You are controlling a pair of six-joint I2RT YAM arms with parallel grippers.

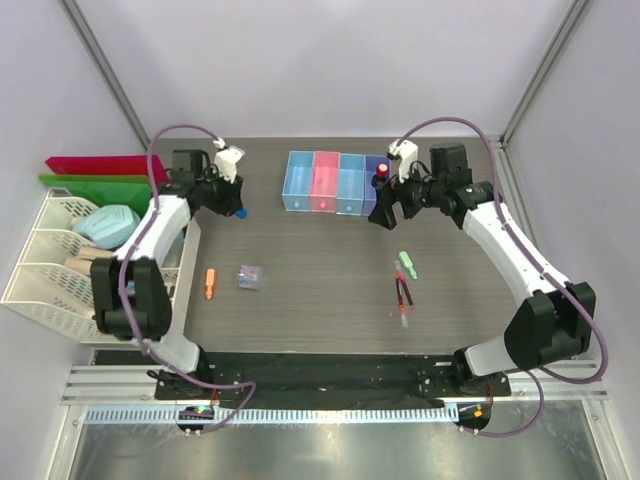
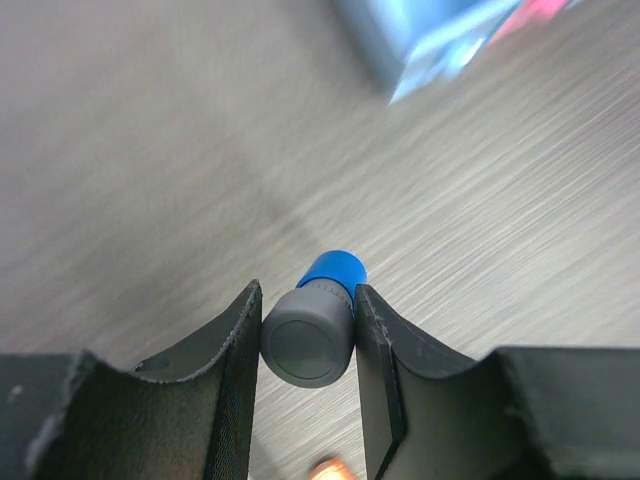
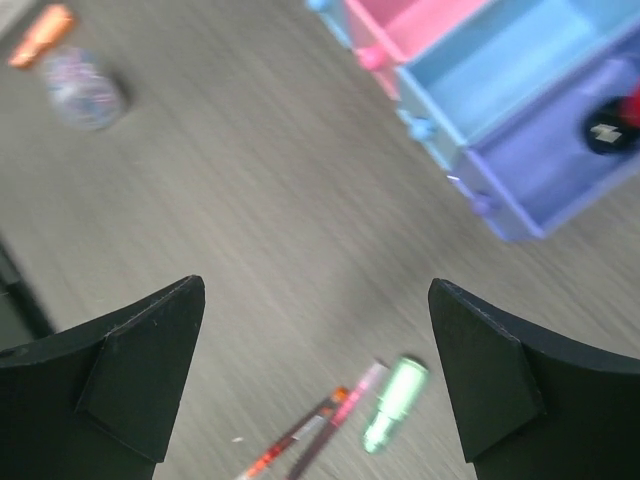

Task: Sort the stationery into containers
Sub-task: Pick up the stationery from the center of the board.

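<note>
Work now is on the blue bottle (image 2: 310,340). Our left claw (image 2: 307,295) is closed narrow on it, one finger on each side. It is over the table (image 1: 320,320), just left of the boxes (image 1: 326,183). The bottle is up off the wood.

Our right claw (image 3: 317,288) is wide and holds nothing. It hangs just in front of the purple box (image 3: 540,170). The red bottle (image 1: 382,172) is inside that box.

We think the next job is to bring the blue bottle to a box. To do it well, we should keep it up so it does not drag. We should go high over the box wall, since the boxes look light and may slide. We should let go low inside so the bottle does not bounce out.

The marker (image 1: 210,284), packet (image 1: 250,277), eraser (image 1: 407,265) and pens (image 1: 402,297) lie on the table and wait.
</note>
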